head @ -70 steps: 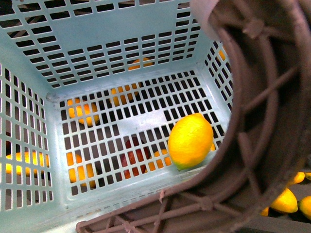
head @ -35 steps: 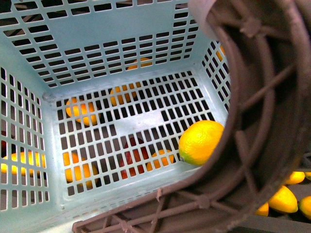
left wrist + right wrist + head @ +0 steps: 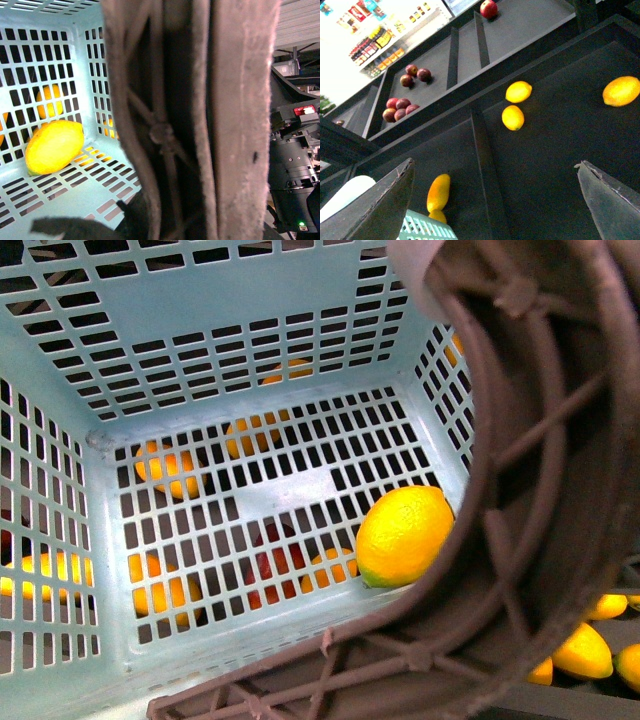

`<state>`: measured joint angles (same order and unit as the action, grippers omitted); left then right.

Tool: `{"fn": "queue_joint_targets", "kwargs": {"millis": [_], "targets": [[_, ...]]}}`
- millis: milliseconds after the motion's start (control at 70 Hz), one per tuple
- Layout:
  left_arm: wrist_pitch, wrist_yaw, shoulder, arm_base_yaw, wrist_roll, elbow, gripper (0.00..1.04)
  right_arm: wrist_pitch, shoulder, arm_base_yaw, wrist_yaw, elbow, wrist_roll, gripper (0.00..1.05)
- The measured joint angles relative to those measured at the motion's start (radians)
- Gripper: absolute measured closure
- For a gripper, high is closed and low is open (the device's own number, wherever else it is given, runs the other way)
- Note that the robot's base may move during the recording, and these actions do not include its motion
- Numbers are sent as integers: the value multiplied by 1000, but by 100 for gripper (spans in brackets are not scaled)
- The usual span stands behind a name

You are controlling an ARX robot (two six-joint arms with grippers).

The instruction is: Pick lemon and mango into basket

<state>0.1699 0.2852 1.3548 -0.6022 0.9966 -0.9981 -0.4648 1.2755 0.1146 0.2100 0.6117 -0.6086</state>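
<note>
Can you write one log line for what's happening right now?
lemon: in basket | mango: outside, on dark shelf | right hand: open, empty

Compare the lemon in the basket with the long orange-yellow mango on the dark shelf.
Place: the lemon lies on the slotted floor of the basket; the mango lies outside, on the dark shelf. Shape: the lemon is a plump oval, the mango longer and slimmer. Colour: the lemon is bright yellow, the mango more orange. Both lie free, in no jaws.
</note>
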Motion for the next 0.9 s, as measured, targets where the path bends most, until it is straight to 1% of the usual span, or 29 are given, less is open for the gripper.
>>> {"fn": "queue_joint_targets", "kwargs": {"millis": [900], "targets": [[0,0,0,0,0,0,91,0,0,0,0,0,0,9]]}}
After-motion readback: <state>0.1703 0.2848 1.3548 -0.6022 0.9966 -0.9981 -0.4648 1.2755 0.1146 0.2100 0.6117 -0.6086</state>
